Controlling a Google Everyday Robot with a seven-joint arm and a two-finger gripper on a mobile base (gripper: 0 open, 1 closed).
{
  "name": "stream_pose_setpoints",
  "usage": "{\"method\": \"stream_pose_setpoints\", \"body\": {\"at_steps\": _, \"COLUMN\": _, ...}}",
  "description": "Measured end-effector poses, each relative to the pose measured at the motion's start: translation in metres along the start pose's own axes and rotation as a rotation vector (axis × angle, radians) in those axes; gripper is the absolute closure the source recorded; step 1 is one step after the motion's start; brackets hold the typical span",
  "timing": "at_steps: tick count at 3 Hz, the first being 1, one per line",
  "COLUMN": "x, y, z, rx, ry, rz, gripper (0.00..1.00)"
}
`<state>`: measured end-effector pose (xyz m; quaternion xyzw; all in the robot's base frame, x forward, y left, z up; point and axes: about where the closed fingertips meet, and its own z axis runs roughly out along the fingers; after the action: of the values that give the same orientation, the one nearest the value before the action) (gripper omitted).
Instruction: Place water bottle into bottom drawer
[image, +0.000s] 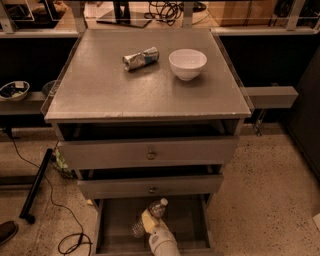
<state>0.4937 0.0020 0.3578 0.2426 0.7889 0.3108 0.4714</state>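
Note:
The water bottle (157, 208) is a small clear bottle with a white cap. It hangs tilted over the grey floor of the bottom drawer (186, 220), which is pulled out. Its cap points toward the cabinet and its clear base (138, 229) shows at the lower left. My gripper (148, 221) reaches in from the bottom edge on a white arm (163, 243) and is shut across the bottle's middle. Its beige fingers hide part of the bottle's body.
The two upper drawers (150, 154) with round knobs stand slightly open above the bottom one. On the cabinet top (100, 90) lie a silver-blue drink can and a white bowl (187, 63). A black pole (35, 187) and cables (65, 220) lie on the floor at left.

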Motion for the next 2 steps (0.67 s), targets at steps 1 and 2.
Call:
{"method": "stream_pose_setpoints", "body": {"at_steps": 1, "x": -0.0012, "y": -0.0205, "z": 0.0181, "rx": 0.031, "ry": -0.013, "rz": 0.041, "gripper": 1.0}}
{"method": "stream_pose_setpoints", "body": {"at_steps": 2, "x": -0.0011, "y": -0.0206, "z": 0.0182, "rx": 0.031, "ry": -0.013, "rz": 0.041, "gripper": 1.0}}
